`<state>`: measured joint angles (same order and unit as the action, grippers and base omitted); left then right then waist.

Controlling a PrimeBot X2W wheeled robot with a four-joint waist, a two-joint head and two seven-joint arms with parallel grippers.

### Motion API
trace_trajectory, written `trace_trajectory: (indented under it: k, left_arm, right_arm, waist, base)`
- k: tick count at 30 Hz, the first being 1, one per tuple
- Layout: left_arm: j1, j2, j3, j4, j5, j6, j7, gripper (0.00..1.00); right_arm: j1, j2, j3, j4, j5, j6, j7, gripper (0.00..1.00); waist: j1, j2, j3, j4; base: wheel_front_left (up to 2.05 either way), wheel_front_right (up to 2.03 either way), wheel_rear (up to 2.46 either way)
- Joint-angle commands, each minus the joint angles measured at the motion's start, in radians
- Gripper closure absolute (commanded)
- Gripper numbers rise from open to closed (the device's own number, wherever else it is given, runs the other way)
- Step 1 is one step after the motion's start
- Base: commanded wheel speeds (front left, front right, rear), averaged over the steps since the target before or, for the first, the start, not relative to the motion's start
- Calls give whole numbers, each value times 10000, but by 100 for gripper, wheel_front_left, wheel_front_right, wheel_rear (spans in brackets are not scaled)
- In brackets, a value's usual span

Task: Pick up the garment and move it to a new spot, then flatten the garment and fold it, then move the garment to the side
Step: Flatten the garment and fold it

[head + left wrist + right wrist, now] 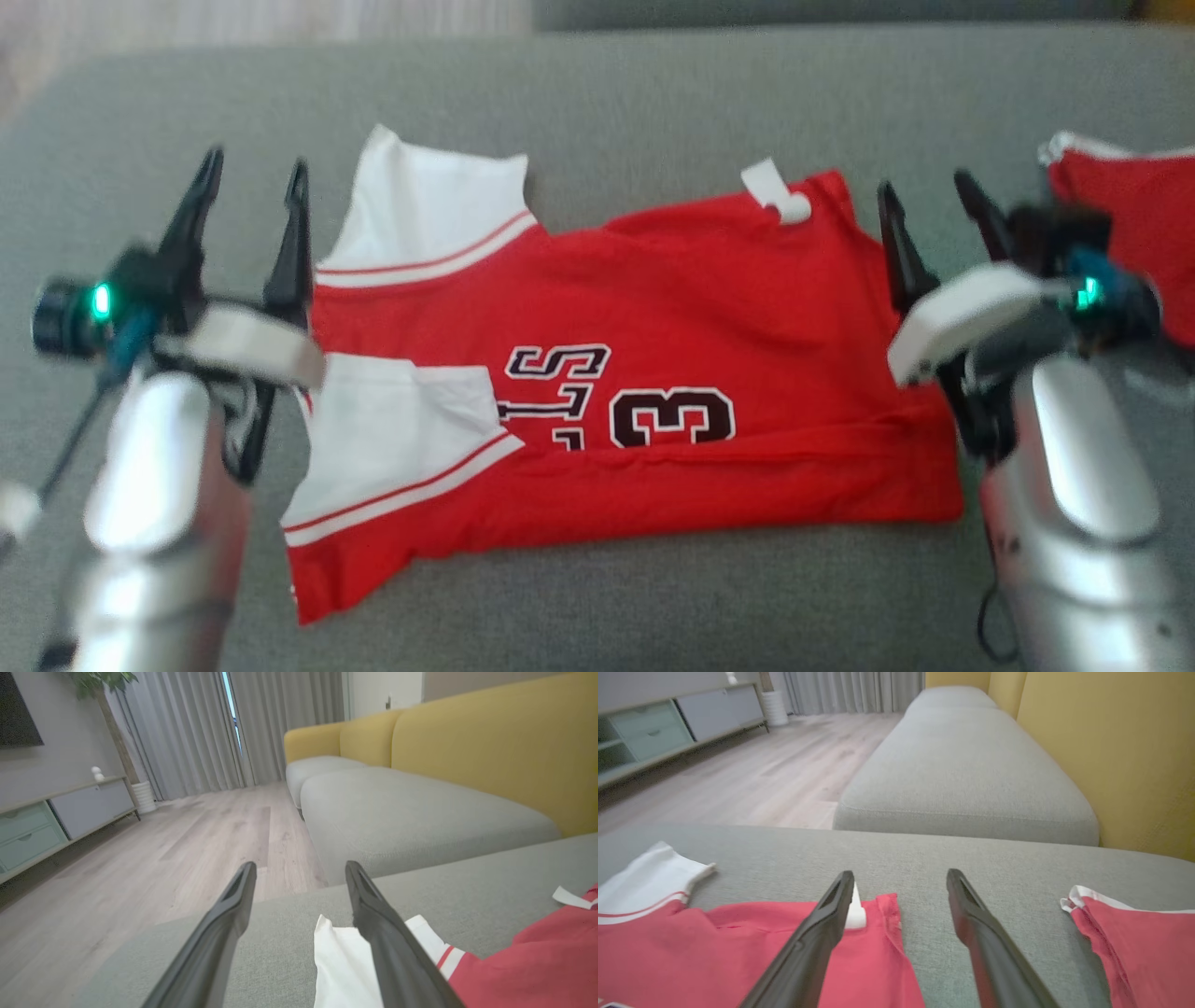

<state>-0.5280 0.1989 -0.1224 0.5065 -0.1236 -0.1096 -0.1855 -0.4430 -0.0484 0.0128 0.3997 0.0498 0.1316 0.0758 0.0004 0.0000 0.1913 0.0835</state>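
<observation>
A red garment (653,308) with white sleeves and dark lettering lies folded on the grey cushion (597,103). My left gripper (254,177) hovers at its left edge, open, holding nothing. In the left wrist view the garment's white sleeve (343,966) lies under the right finger of my left gripper (301,870). My right gripper (924,191) stands open at the garment's right edge, nothing between its fingers. From the right wrist, the garment (738,952) lies under the left finger of my right gripper (901,877), its white tag (856,912) beside that finger.
A second red piece of cloth (1134,224) with white trim lies at the cushion's far right, also seen as red cloth (1143,947) in the right wrist view. A yellow sofa back (490,751), more grey cushions (966,770), wood floor (140,858) and a low cabinet (56,816) surround.
</observation>
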Motion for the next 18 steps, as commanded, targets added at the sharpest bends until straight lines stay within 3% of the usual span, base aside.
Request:
trace_trajectory:
  k: [1, 6, 11, 12, 18]
  left_arm:
    - [-627, 459, 96, 46, -60, -89, 170, 0]
    - [-2641, 1106, -1457, 1582, -1361, -204, 1361, 0]
    - [-4067, 2538, -3755, 1966, -3281, -208, 2454, 0]
    - [-4067, 2538, -3755, 1966, -3281, -208, 2454, 0]
    - [-5143, 3794, -5783, 2158, -5049, -209, 3391, 0]
  right_arm:
    - [-618, -18, 140, -44, -201, -9, 193, 0]
    - [-2273, -18, 313, 1230, -440, -9, 768, 0]
    - [-3210, -18, 901, 1948, -398, -9, 807, 0]
    - [-3210, -18, 901, 1948, -398, -9, 807, 0]
    - [-3730, -18, 1249, 2469, -161, -9, 542, 0]
  waist:
    - [-4, 0, 766, -113]
    - [-4, 0, 1757, -264]
    - [-4, 0, 2377, -542]
    - [-4, 0, 2377, -542]
    - [-4, 0, 2624, -817]
  base:
    - [0, 0, 0]
    - [0, 0, 0]
    - [0, 0, 0]
    - [0, 0, 0]
    - [0, 0, 0]
